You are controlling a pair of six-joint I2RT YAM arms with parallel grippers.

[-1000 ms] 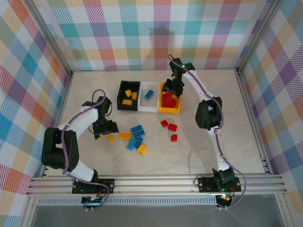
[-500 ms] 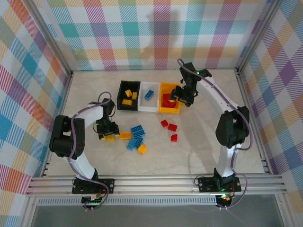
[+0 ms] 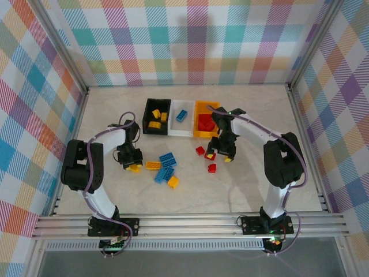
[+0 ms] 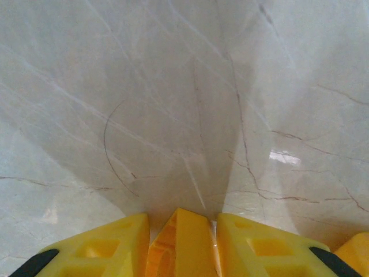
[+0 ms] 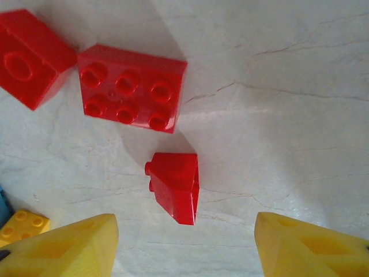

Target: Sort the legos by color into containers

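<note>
My left gripper [image 3: 131,164] sits low on the left, jaws pinching a yellow lego [image 4: 180,245]. My right gripper [image 3: 221,153] points down in the middle, jaws wide apart.

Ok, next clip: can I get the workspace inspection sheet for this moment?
Surface: marble-look table, no spills seen.
Job's things: black bin holds yellow bricks; white bin holds one blue brick; yellow-orange bin holds red bricks. Loose bricks in blue, yellow and red lie in front of the bins.
Clutter: nothing seen.
Grippers: left gripper shut on a yellow brick; right gripper open over a small red brick.
Cables: left-arm cable and right-arm cable follow the arms; no snag seen.
Surroundings: plaid walls, metal rail at the front.
</note>
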